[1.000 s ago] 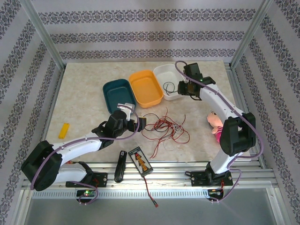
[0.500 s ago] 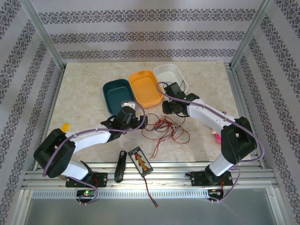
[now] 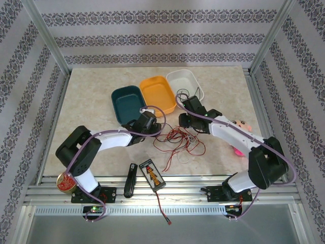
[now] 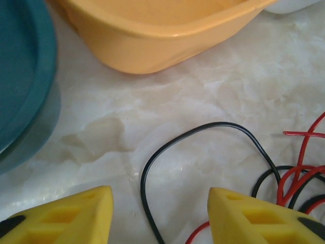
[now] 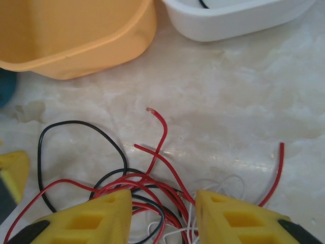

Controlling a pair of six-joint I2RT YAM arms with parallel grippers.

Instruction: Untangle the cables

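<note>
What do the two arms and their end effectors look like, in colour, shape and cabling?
The left arm and right arm have white tubular links and bulky black joints. A thick lilac cable loops along each. The left end effector and right end effector each carry two yellow wedge-shaped fingers with rectangular recesses and black parts.

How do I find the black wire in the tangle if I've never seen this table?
Find the orange tray, middle of three. Just in front of it, nearer the arms, lies a tangle of thin wires. The black wire loops out on the tangle's left; the others are red or whitish.
</note>
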